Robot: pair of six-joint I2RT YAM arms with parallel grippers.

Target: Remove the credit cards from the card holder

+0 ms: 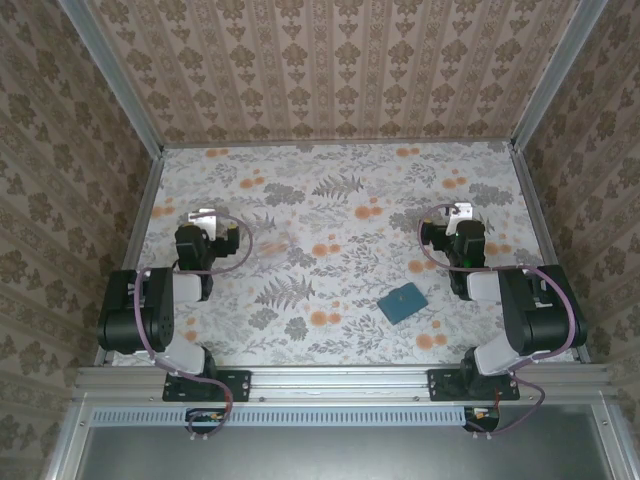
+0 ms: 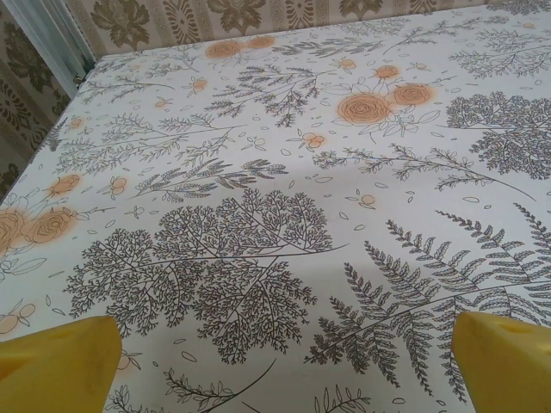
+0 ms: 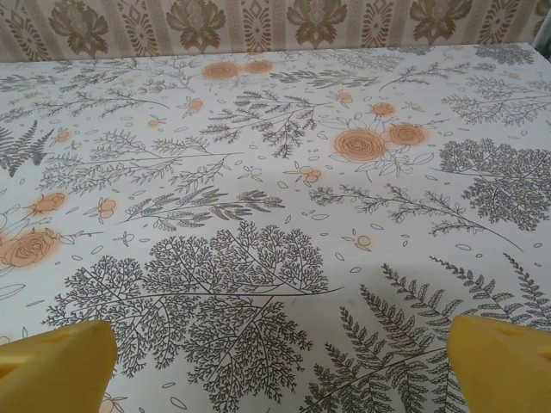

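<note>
The holder (image 1: 402, 302), a small teal rectangle, lies flat on the near right part of the table (image 1: 330, 200). It sits at a slant to the front edge and shows one teal face from above; at this size nothing more of it can be made out. It rests on a cloth (image 1: 300, 180) printed with grey ferns, leafy sprays and orange roses. Nothing touches it.

The right arm (image 1: 530, 310) stands nearest, its dark elbow just to the holder's right. The right claw (image 1: 460, 212) is farther back on the table, well apart from the holder. Its wrist camera shows two yellow fingers (image 3: 56, 366) at the bottom corners of the picture, spread wide, with bare printed cloth between them and nothing in their grasp.

The left arm (image 1: 140, 310) is folded on the far side of the table from the holder, and the left claw (image 1: 205, 217) is well apart from it too. In its wrist view the yellow fingers (image 2: 60, 366) likewise stand wide apart over the cloth, gripping nothing.

Both arm bases are bolted to a metal rail (image 1: 330, 385) along the near edge. Walls (image 1: 330, 60) papered in a brown damask pattern close in the table on three sides.
</note>
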